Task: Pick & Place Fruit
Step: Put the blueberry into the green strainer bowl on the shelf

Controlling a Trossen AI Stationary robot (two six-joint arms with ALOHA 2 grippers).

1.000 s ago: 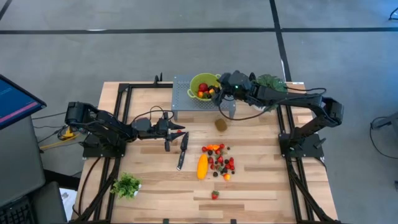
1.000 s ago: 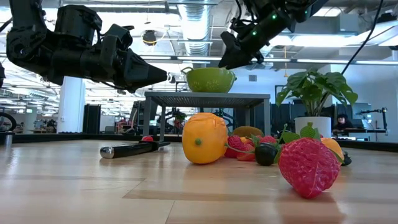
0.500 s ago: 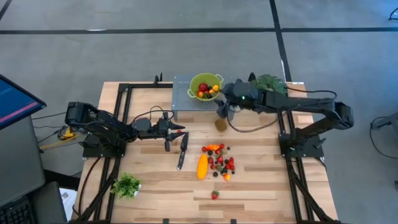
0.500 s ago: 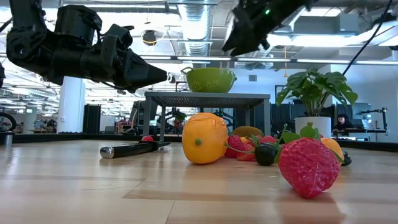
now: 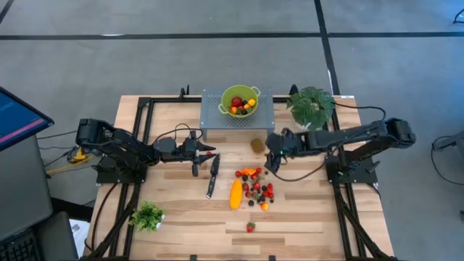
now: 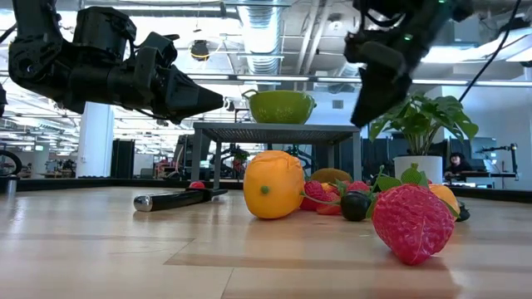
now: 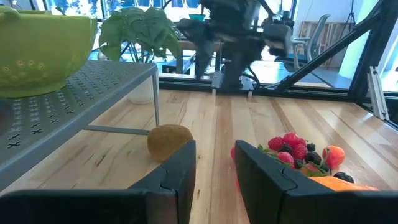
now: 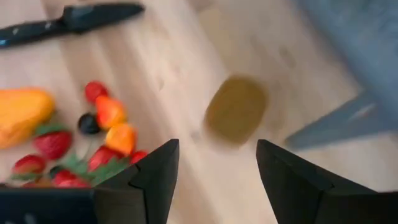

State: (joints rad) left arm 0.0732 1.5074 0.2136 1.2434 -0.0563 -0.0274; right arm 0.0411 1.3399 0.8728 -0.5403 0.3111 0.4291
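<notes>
Seemingly, kiwi (image 8: 236,109) just ahead, right end effector (image 8: 214,163) spread

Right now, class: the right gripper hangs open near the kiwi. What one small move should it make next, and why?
Probably lower the right gripper over the kiwi and then close. Its fingers are open and empty, the kiwi lies alone on the table just ahead of them, and the green bowl already holds fruit.
</notes>
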